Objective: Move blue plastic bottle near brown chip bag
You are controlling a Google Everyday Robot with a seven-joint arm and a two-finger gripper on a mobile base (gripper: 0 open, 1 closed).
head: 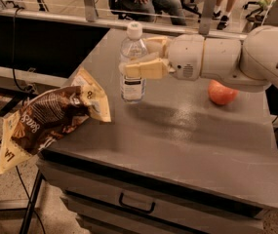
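Observation:
The blue plastic bottle (132, 65) is a slim clear bottle with a white cap and a white label. It is held upright just above the grey cabinet top (177, 130), near its left side. My gripper (136, 60) reaches in from the right and is shut on the bottle at mid-height, one cream finger (146, 68) in front and one behind. The brown chip bag (50, 118) lies wrinkled over the cabinet's left front corner, a short gap left of the bottle.
A red apple (222, 92) sits on the cabinet top, right of the bottle and under my arm (236, 57). A drawer with a dark handle (136, 204) faces front. A rail and seated people are behind the cabinet.

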